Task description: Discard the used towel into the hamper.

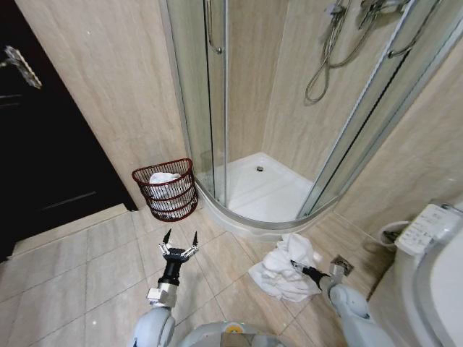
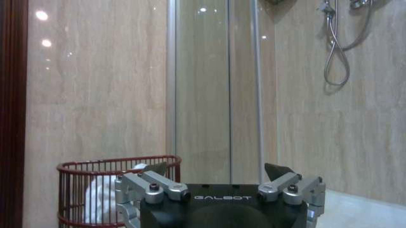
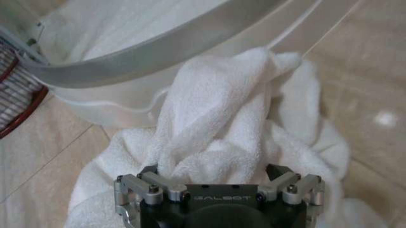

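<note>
Head view: towel at right gripper

Right pincer fingertips open over towel; hamper cut by edge.

You are getting even, warm indoor light in the head view, with only soft shadows on the floor tiles. The dark door, well to the left of the left gripper, is staying almost black and showing little detail. Straight lines are bending near the edges there. In the left wrist view, small round lamp reflections are shining on the wall tiles and the glass panel beyond the gripper. In the right wrist view, the white towel is looking bright and slightly washed out, the background a little soft.
</note>
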Tool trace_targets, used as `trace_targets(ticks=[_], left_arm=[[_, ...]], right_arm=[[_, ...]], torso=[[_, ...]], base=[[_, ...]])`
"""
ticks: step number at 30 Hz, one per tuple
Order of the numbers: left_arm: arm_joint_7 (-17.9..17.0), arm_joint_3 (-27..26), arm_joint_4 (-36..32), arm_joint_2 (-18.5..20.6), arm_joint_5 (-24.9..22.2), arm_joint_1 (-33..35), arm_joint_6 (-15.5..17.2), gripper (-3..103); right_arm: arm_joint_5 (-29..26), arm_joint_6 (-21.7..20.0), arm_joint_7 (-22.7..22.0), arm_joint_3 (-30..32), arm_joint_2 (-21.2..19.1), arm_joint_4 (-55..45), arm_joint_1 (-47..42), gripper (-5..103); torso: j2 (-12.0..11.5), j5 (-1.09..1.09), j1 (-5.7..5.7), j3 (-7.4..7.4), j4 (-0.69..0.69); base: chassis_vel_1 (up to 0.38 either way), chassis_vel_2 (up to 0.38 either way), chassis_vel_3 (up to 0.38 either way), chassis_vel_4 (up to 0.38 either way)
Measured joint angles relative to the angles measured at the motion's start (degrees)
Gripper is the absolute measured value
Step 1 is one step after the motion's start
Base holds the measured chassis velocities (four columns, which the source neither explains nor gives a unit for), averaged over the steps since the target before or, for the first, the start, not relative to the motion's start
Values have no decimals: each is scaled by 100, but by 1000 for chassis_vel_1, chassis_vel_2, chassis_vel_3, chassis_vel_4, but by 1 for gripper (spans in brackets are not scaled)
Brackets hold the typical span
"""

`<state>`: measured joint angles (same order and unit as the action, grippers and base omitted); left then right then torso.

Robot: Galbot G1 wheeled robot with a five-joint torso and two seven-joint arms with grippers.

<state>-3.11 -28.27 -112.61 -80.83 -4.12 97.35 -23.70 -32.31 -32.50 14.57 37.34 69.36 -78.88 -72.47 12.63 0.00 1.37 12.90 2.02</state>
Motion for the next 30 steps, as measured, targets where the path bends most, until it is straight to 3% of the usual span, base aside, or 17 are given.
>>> trace_targets(ticks=[8, 20, 25, 28, 30], left_arm=[[4, -253, -14, 16, -1, 81, -113, 100], [4, -320, 54, 8, -32, 64, -169, 100], [4, -283, 52, 10, -30, 32, -166, 100], [4, -244, 41, 13, -7, 15, -151, 100], [4, -232, 32, 13, -1, 11, -147, 100]], right_arm=[[31, -167, 101, -176, 178, 692, 692, 100], [-362, -307, -44, -204, 344, 964, 786, 102], [-455, -232, -138, -147, 315, 1108, 752, 88], [-503, -206, -141, -106, 297, 1204, 750, 72], [-516, -189, -141, -96, 298, 1229, 753, 66]], torso=[[0, -2, 0, 0, 1], [0, -1, 0, 0, 0], [0, -1, 0, 0, 0], [1, -1, 0, 0, 0], [1, -1, 0, 0, 0]], base=[[0, 0, 0, 0], [0, 0, 0, 0], [0, 0, 0, 0], [0, 0, 0, 0], [0, 0, 0, 0]])
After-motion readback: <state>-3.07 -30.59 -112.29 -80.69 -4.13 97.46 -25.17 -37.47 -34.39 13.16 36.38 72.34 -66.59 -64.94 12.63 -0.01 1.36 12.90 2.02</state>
